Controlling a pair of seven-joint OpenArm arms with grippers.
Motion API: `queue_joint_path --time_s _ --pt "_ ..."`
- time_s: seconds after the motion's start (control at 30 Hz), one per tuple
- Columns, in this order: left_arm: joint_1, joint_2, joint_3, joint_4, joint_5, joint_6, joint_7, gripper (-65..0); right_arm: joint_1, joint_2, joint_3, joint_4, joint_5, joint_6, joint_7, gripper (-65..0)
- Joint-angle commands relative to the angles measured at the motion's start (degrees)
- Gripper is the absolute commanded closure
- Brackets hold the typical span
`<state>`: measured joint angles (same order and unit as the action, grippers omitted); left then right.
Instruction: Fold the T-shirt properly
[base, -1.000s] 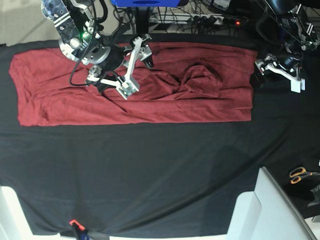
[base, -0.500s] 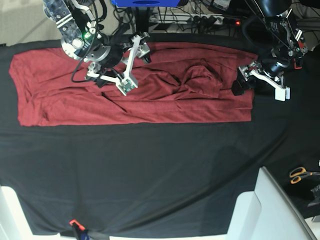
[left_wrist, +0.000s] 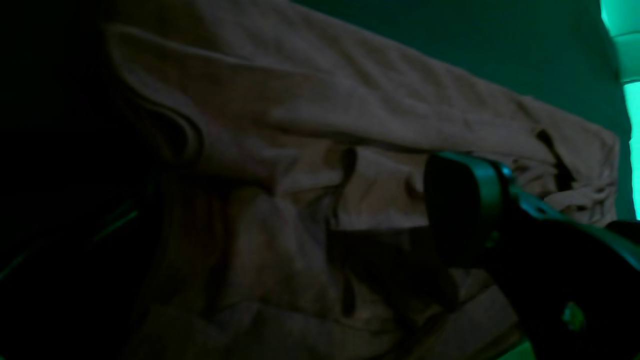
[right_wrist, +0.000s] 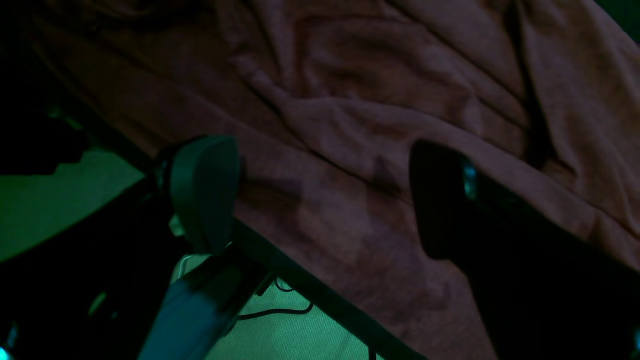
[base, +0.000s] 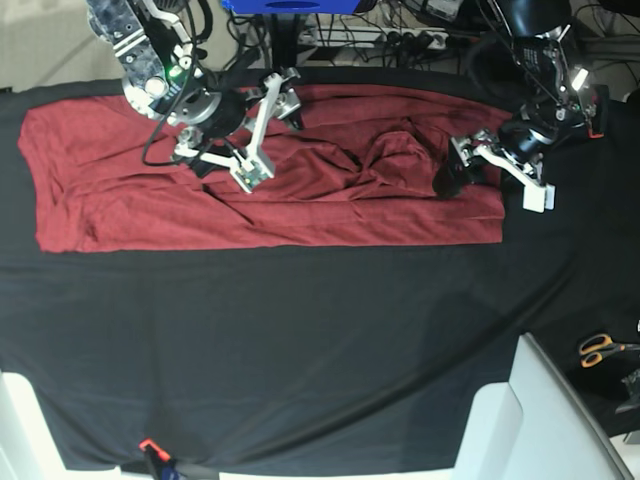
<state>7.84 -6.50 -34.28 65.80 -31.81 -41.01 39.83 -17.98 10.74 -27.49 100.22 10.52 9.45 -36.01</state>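
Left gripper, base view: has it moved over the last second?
Yes. The left gripper went from off the brick-red knit T-shirt's right edge inward, toward image left; it now hangs open over that edge.

A table is standing draped in a black table cloth (base: 300, 330) that is covering nearly all of it. The T-shirt (base: 120, 200) is lying directly on the cloth along the far side, spread out wide and rumpled near its middle. A pair of scissors (base: 603, 349) with orange handles is lying on the cloth near the right edge, well apart from the shirt.
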Motion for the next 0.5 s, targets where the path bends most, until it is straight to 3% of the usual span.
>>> queue_joint_path --time_s 0.0,0.1,0.17,0.3,0.4,0.47 --pt "1.1 0.7 0.8 -0.9 4.2 1.0 6.5 -65.0 0.3 -0.1 0.0 0.9 0.4 0.3 1.2 -50.1" --pt "1.1 0.7 0.9 -1.0 4.3 1.0 6.5 -64.2 0.3 -0.1 0.2 0.9 0.4 0.3 1.2 -50.1" --pt "1.1 0.7 0.8 -2.3 4.3 1.0 6.5 -55.6 0.3 -0.1 0.2 0.9 0.4 0.3 1.2 -50.1" --pt "-0.8 0.4 0.9 -6.2 4.6 1.0 6.5 -29.9 0.3 -0.1 0.2 0.9 0.4 0.3 1.2 -50.1" --pt "-1.3 0.3 0.9 -6.9 4.6 1.0 6.5 0.0 0.4 -0.1 0.3 0.9 0.4 0.3 1.2 -50.1" --pt "-1.4 0.5 0.9 -5.2 4.6 1.0 6.5 0.0 0.4 -0.1 0.3 0.9 0.4 0.3 1.2 -50.1"
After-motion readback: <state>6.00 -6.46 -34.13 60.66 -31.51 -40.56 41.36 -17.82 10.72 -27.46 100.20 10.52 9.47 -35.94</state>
